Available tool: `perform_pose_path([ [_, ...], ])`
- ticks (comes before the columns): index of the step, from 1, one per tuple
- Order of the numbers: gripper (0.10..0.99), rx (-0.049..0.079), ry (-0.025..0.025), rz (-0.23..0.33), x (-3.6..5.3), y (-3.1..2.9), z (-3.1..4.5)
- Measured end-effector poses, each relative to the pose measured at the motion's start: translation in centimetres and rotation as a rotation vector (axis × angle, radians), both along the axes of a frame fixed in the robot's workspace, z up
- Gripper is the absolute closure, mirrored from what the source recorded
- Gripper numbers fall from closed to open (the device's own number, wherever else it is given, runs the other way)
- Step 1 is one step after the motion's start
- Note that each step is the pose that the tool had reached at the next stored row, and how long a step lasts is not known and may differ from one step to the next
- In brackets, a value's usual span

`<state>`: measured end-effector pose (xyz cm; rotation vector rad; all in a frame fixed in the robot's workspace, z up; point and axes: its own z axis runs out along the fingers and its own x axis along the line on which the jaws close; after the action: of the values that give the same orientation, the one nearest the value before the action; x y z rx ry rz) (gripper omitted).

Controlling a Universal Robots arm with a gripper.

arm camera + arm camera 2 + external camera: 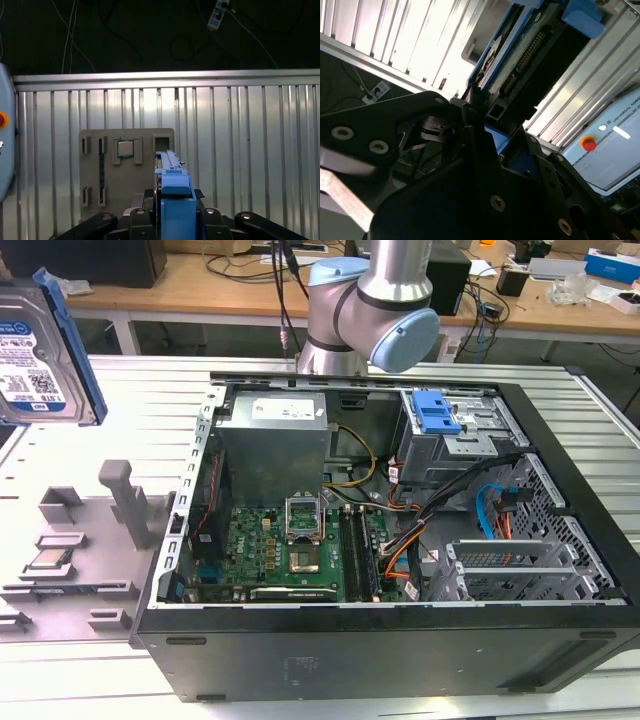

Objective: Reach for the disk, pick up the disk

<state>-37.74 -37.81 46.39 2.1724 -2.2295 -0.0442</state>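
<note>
Upper left of exterior view: disk (35,355) hung label outward, long axis near upright, clear above grey fixture tray (80,540). In first wrist view it stood edge-on, its blue bracket (175,187) running straight out from gripper (172,200). Jaws were narrow, clamped on its two faces. Open computer case (400,540) lay well apart, centre-right.

silver disk (30,360) in blue bracket (76,348), barcoded label showing, upright, slightly tilted, raised at the exterior view's left
</note>
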Motion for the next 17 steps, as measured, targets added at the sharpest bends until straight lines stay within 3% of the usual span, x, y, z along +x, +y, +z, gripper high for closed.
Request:
perform_pose_path([
  [9, 0.718, 0.0, 0.0, 0.0, 0.08, -0.01, 2.02],
  [17, 0.718, 0.0, 0.0, 0.0, 0.11, -0.01, 3.21],
])
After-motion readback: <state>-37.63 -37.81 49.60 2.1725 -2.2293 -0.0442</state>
